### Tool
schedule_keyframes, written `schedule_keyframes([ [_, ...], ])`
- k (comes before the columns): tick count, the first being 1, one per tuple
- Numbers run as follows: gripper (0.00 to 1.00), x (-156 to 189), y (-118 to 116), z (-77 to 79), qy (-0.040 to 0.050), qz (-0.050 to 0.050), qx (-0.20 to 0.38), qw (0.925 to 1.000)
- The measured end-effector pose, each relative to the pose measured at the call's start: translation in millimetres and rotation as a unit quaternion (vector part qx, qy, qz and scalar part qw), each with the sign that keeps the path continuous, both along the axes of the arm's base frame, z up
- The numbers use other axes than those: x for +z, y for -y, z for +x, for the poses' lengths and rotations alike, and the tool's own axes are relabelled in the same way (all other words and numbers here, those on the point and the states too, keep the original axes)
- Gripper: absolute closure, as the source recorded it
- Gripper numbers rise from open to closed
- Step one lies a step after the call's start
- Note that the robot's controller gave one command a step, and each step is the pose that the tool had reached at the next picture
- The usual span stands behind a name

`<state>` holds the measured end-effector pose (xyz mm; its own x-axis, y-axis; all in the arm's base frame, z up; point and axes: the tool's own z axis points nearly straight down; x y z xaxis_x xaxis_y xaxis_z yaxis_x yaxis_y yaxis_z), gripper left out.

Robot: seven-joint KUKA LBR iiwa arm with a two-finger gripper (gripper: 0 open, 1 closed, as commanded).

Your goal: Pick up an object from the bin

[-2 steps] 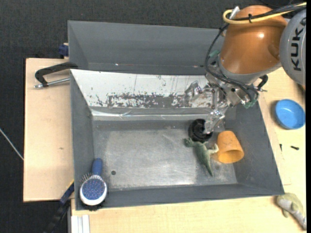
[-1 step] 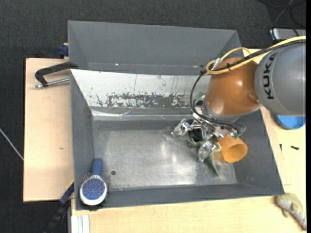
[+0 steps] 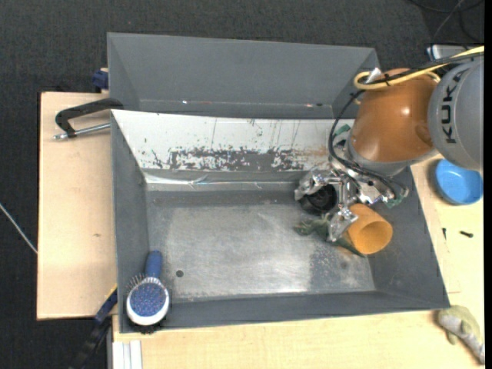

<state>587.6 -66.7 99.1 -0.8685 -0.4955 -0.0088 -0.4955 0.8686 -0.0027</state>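
My gripper (image 3: 335, 200) hangs low at the bin's right side, close to the back wall, under the orange dome on the wrist. An orange cup (image 3: 369, 232) lies on its side right beside it, against the right wall, its rim touching the gripper's metal parts. A small dark green thing (image 3: 309, 227) lies on the floor just left of and below the gripper. Something black (image 3: 317, 199) sits at the gripper's left; I cannot tell whether it is a loose thing or part of the gripper.
A blue round hairbrush (image 3: 147, 296) lies in the front left corner, its handle pointing toward the back. The arm comes in over the right rim.
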Motion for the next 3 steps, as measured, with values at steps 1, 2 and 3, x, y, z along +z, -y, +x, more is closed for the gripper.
schedule_keyframes([
  [1, 1.0, -1.2, -1.0, -1.7, -0.0036, 0.001, 0.001, 1.0],
  [2, 1.0, 27.4, -3.2, -40.2, -0.004, 0.001, -0.182, 0.9834],
  [3, 1.0, 82.9, 35.0, -64.5, -0.0004, 0.002, -0.432, 0.9019],
])
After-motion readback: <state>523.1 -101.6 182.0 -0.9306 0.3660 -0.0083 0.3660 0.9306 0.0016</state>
